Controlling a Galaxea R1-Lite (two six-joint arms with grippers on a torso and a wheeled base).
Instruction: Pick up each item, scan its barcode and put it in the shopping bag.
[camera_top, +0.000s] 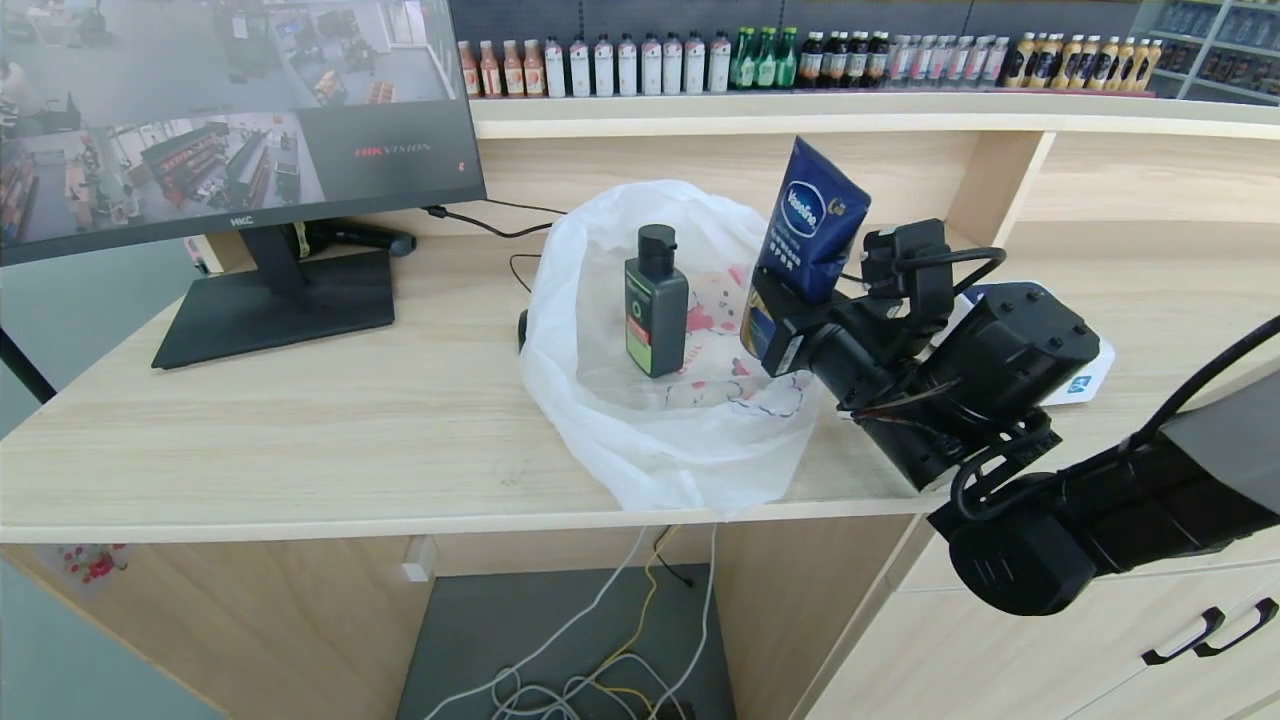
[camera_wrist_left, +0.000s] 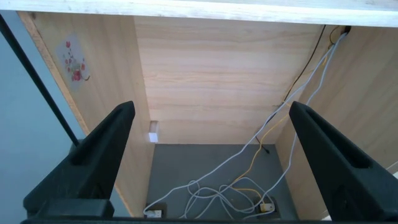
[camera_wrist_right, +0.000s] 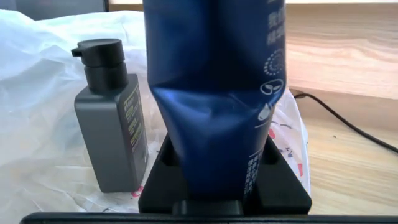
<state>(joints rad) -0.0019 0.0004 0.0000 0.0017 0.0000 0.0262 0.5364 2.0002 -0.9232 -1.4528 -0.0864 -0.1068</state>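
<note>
One dark grey pump bottle (camera_top: 655, 310) stands upright inside the crumpled white plastic shopping bag (camera_top: 650, 450). Your right gripper (camera_top: 782, 338) is clamped on the lower end of the blue squeeze tube (camera_top: 812, 225), upright at the bag's right rim. Left gripper (camera_wrist_left: 211, 155) hangs under the counter, jaws wide, empty. Judged step: bagging the tube; next you carry it over the opening, lower, release

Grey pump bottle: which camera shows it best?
Right wrist view: the grey pump bottle appears close and whole. Head view shows it smaller, upright in the white bag. Left wrist view faces cables under the counter.
</note>
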